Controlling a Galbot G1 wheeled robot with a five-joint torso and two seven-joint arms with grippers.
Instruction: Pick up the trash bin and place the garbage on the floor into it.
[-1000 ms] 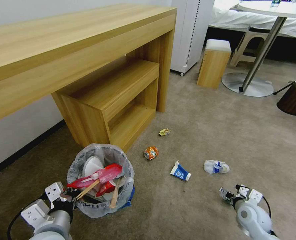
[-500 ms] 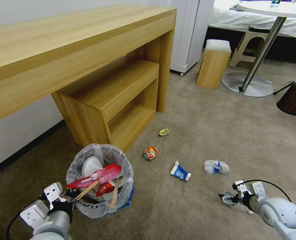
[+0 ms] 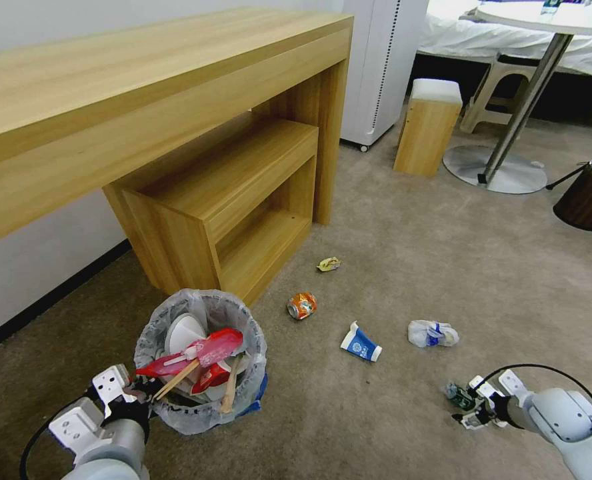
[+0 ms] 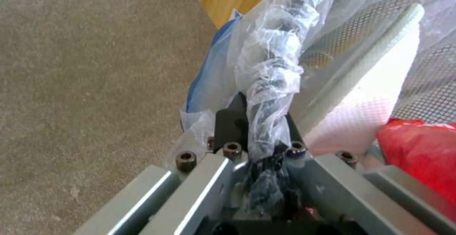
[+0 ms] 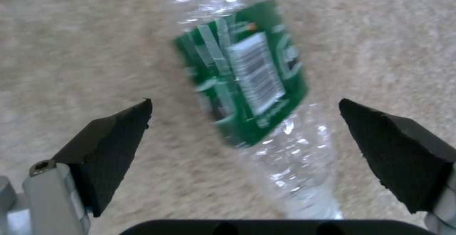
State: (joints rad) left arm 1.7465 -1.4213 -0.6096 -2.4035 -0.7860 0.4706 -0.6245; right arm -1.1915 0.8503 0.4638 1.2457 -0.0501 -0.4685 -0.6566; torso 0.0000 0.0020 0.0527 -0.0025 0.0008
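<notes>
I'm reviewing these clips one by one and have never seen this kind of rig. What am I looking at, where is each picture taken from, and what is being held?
This is a wheeled robot with two arms. The wide picture comes from a camera on its head, looking down at the floor; the other two come from cameras on its wrists.

The left gripper is shut on the bag-lined rim of the trash bin, which already holds cups, a slipper and sticks. The left wrist view shows that grip close up: the crinkly bag is pinched between the fingers.

The right gripper is open, low over the carpet. Its wrist view shows a clear bottle with a green label lying between the spread fingers, not yet gripped.

On the carpet lie a crushed orange can, a blue-and-white wrapper, a yellow wrapper and a crumpled white wrapper.
</notes>
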